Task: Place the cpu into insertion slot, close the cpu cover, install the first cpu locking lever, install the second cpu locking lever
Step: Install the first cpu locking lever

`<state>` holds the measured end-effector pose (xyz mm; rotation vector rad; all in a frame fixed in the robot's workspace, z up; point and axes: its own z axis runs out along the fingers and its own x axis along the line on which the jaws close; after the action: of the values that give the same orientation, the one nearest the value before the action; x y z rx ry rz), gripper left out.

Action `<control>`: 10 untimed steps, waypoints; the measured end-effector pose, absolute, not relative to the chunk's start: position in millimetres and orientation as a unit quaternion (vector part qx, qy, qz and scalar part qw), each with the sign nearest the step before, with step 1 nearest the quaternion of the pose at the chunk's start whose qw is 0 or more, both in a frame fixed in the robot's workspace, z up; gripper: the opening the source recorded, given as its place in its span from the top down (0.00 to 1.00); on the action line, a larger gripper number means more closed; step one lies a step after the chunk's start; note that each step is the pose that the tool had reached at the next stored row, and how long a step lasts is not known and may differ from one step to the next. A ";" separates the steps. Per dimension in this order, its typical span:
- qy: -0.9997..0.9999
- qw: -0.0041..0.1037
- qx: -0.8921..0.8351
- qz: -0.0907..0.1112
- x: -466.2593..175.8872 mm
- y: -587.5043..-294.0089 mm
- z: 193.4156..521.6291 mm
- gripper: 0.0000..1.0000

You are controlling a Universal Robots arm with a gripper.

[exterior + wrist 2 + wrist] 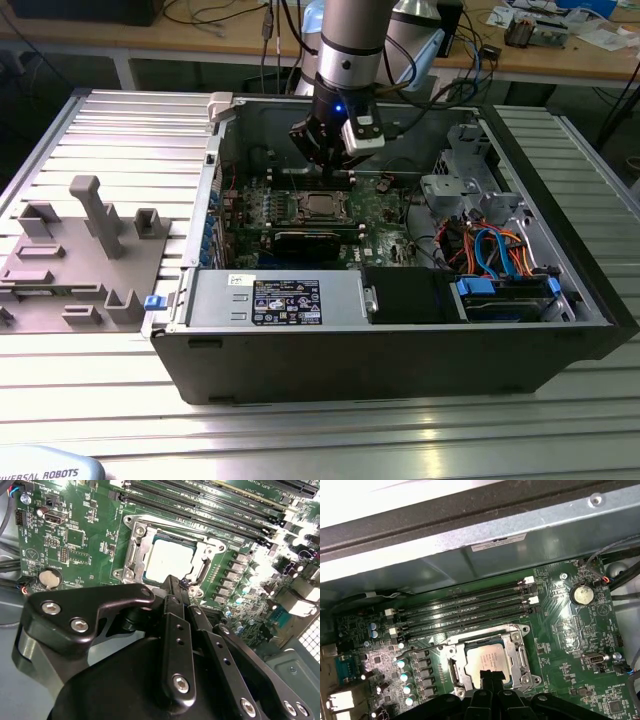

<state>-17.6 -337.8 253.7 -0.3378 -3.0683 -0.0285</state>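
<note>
- While the arm hangs inside the open PC case (400, 340), end effector (176, 586) sits just above the socket area; fingertips look drawn close together, w/ nothing between them as far as visible.
- cpu (487, 659): silvery-grey square, lying flat in the insertion slot (454, 672) on the green motherboard (570, 645); also seen in the second wrist view (169, 560).
- cpu cover (197, 547): thin metal frame, appears down around the chip; cannot tell if latched.
- Locking levers: not clearly made out.
- Memory slots (465, 607): long, black, just beside socket.
- Handling, est.: chip light, rigid, smooth lid, so slippery; underside contacts and socket pins fragile. Hold by opposite edges only, keep level.
- Cover: springy sheet metal; press at free edge, not the window.
</note>
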 end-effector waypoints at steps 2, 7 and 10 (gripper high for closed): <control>-0.994 0.027 -0.106 -0.009 -17.6 -337.8 253.7 0.89; -0.995 0.027 -0.098 -0.009 -17.6 -337.8 253.7 0.89; -0.995 0.027 -0.094 -0.009 -17.6 -337.8 253.7 0.89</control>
<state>-17.6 -337.8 253.7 -0.2900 -3.0729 -0.0272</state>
